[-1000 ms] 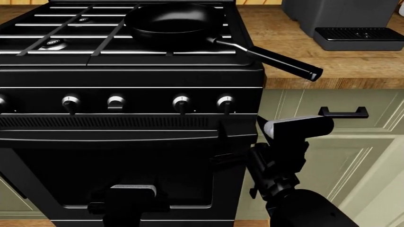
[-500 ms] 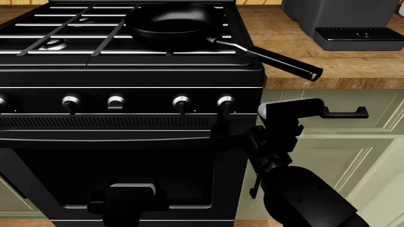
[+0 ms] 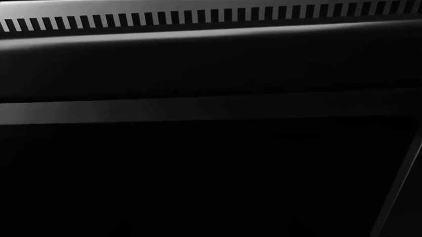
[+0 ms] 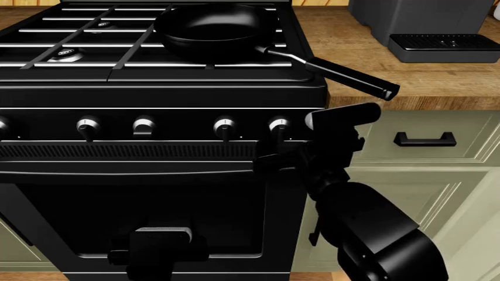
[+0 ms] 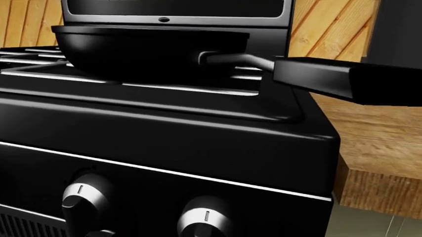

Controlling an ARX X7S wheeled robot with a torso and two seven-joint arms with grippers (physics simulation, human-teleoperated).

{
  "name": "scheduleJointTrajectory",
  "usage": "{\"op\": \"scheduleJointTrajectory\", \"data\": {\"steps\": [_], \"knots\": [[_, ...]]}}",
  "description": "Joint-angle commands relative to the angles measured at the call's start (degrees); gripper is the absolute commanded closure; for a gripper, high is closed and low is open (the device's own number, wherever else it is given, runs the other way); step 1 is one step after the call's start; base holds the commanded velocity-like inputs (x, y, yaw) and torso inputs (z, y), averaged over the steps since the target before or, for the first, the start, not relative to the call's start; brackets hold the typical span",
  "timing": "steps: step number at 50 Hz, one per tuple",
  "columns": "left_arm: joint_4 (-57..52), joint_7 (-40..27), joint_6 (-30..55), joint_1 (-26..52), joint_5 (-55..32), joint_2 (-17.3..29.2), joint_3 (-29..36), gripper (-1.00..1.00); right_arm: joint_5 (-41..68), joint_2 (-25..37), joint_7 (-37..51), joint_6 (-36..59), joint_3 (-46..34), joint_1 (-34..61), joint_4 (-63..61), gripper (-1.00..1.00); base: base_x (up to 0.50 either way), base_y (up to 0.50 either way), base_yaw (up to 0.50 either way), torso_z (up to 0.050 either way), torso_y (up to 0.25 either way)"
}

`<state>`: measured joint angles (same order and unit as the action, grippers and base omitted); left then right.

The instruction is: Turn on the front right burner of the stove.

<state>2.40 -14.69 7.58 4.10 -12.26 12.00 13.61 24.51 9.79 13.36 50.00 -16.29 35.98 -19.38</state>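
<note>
Compared with the earlier head views, the right arm has risen and shifted toward the stove [image 4: 156,117]: its grey-capped wrist now sits level with the knob row, where before it hung lower against the cabinet front. The right gripper [image 4: 270,159] lies just below and beside the rightmost knob [image 4: 279,125]; its dark fingers merge with the black stove front, so whether they are wide or narrow cannot be told, nor whether they touch the knob.

The stove fills the left and centre of the head view, its grate bars at the top, the knob row beneath, then the vent strip [image 4: 125,151] and the oven door [image 4: 149,216]. A black frying pan [image 4: 215,26] rests on the front right part of the grates, its handle [image 4: 343,76] projecting out over the wooden worktop [image 4: 437,82]. A grey coffee machine [image 4: 437,29] stands on the worktop, well apart from the pan.

The right wrist view shows the two rightmost knobs [image 5: 204,217] from close below, with pointer marks upright, and the pan above them.

The left gripper [image 4: 160,246] is low before the oven door; its finger state cannot be told. The left wrist view shows only the vent strip [image 3: 211,17] and dark door panels.
</note>
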Motion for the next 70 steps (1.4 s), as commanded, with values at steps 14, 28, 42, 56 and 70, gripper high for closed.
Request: {"op": "scheduleJointTrajectory", "data": {"steps": [14,28,42,56,70], "knots": [[0.17,-0.64,0.43,0.33,-0.54,0.34,0.54,-1.00,1.56,-0.85,-0.10,-2.61,1.06,-1.37,5.30,-1.00,0.00,0.00,0.00,0.000,0.000],[0.70,-0.96,0.40,0.72,-0.79,0.47,0.78,-1.00,1.40,-0.64,-0.87,-4.39,0.21,-0.33,8.12,-1.00,0.00,0.00,0.00,0.000,0.000],[1.05,-1.22,0.55,1.03,-1.12,0.68,1.01,-1.00,1.12,-0.26,-1.76,-4.81,-1.66,1.11,10.35,-1.00,0.00,0.00,0.00,0.000,0.000],[0.32,-1.44,0.95,0.90,-1.70,1.01,1.19,-1.00,1.60,-0.02,-1.22,-4.61,-2.19,0.94,9.66,1.00,0.00,0.00,0.00,0.000,0.000],[0.80,-1.68,0.71,1.16,-1.85,1.10,1.50,-1.00,1.85,0.29,-1.14,-5.35,-2.50,0.99,10.19,1.00,0.00,0.00,0.00,0.000,0.000]]}}
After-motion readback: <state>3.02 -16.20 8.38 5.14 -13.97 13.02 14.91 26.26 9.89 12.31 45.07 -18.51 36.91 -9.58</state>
